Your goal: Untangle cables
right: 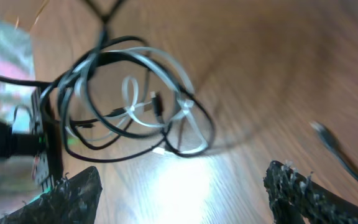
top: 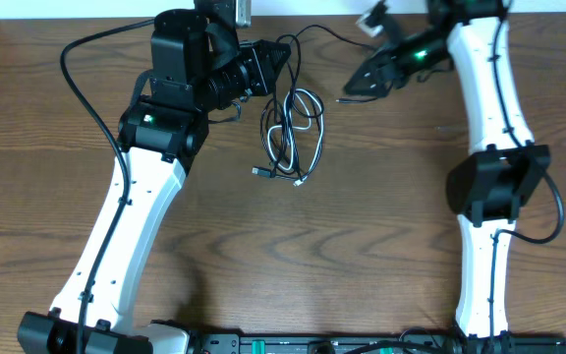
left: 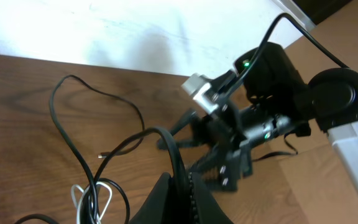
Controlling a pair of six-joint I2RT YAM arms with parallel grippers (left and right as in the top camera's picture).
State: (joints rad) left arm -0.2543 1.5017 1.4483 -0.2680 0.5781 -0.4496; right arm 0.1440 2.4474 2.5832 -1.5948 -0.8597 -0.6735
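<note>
Your cables (top: pixel 291 128) hang as a looped tangle above the bench (top: pixel 362 246), toward 12 o'clock from its middle. Black cords are wound through a white one (right: pixel 166 67). Your left gripper (top: pixel 273 61) sits at 11 o'clock of the tangle, its jaws pressed together on a black cord (left: pixel 174 146) arcing up from the tangle. Your right gripper (top: pixel 357 88) hangs at 2 o'clock of the tangle, jaws wide apart with nothing between them.

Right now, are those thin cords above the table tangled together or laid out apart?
Tangled. The cables hang in one bundle, black and white loops threaded through each other.
</note>
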